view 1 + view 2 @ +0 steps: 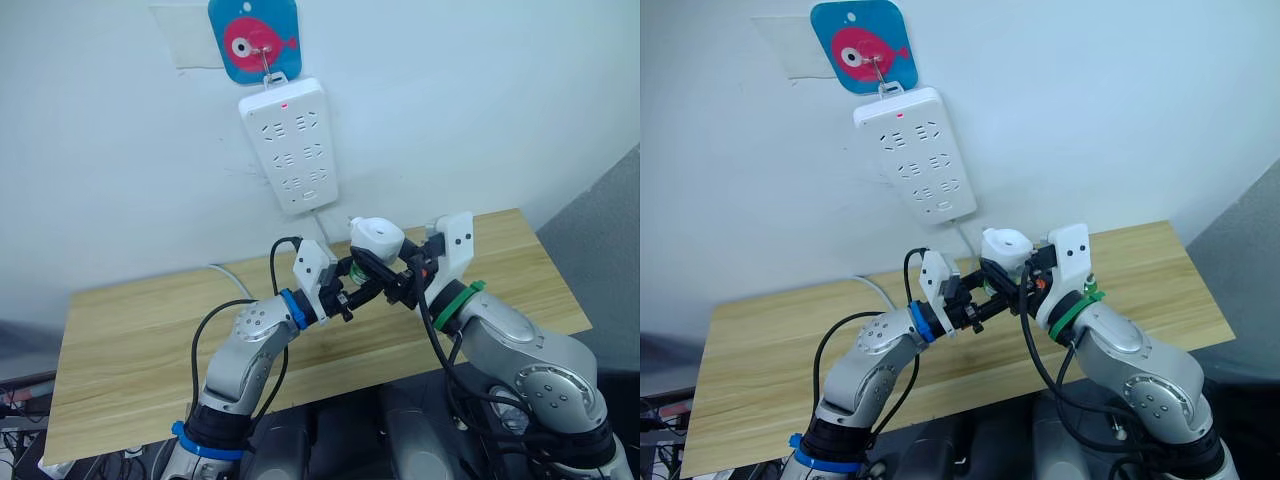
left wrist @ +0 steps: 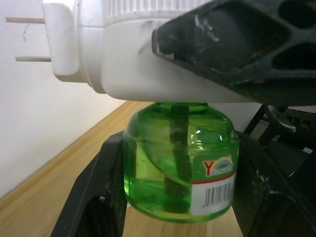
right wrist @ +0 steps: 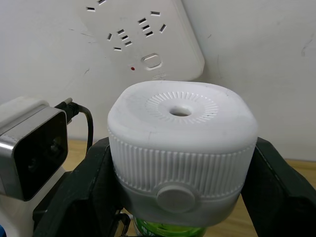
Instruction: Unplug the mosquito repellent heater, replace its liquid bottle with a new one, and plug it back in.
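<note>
My right gripper (image 1: 372, 262) is clamped on the mosquito repellent heater (image 1: 377, 237), one black finger on each side of its white ribbed body, and I hold the unit in the air above the wooden table (image 1: 130, 350). The heater stands upright with its round vent hole facing up, below the lower end of the white power strip (image 1: 289, 145) and apart from it; its two metal prongs (image 2: 27, 39) are bare and point toward the white wall (image 1: 100, 150). A green liquid bottle (image 2: 180, 160) hangs from the underside of the heater, its neck seated in the white body, with a dark wick running down through the green liquid and a barcode label on its side. My left gripper (image 1: 345, 292) is closed on this bottle from below the heater, its black fingers (image 2: 86, 197) pressed to the glass on both sides. The power strip hangs on the wall from a hook on a blue plaque with a pink fish (image 1: 254, 38), a red light lit near its top end, its cable (image 1: 230, 272) running down onto the table.
</note>
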Action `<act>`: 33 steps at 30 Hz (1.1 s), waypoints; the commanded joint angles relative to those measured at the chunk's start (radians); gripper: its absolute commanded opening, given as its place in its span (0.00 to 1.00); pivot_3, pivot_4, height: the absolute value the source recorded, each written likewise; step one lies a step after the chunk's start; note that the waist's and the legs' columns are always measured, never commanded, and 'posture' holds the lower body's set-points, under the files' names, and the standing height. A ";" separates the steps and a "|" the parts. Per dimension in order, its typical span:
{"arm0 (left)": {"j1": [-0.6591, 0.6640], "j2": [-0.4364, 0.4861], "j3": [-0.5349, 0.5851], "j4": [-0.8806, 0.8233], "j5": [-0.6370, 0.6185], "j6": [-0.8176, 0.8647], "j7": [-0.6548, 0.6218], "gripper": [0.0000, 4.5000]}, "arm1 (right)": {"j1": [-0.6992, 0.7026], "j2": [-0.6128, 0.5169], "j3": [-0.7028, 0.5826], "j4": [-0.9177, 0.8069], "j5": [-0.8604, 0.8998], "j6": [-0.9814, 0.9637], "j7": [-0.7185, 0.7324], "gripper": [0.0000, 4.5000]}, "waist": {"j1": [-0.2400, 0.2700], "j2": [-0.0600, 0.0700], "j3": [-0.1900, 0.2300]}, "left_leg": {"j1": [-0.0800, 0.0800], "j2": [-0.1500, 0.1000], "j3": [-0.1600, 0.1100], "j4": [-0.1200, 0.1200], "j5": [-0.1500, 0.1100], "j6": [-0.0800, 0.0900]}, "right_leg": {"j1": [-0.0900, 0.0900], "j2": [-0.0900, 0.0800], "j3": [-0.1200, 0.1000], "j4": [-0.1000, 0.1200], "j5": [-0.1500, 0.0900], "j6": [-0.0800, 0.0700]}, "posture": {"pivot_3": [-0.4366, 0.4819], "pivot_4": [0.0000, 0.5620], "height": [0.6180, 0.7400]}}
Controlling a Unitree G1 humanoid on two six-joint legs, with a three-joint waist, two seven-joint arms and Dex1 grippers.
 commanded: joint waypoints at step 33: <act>-0.125 0.315 0.354 0.103 -0.048 -0.157 -0.008 1.00 | -0.090 0.025 -0.105 -0.012 -0.122 -0.015 0.220 0.66 | 0.009 0.000 -0.014 | 0.000 0.000 0.000 -0.001 0.000 -0.001 | -0.001 0.000 0.000 0.000 0.000 0.000 | 0.35 0.47 1.00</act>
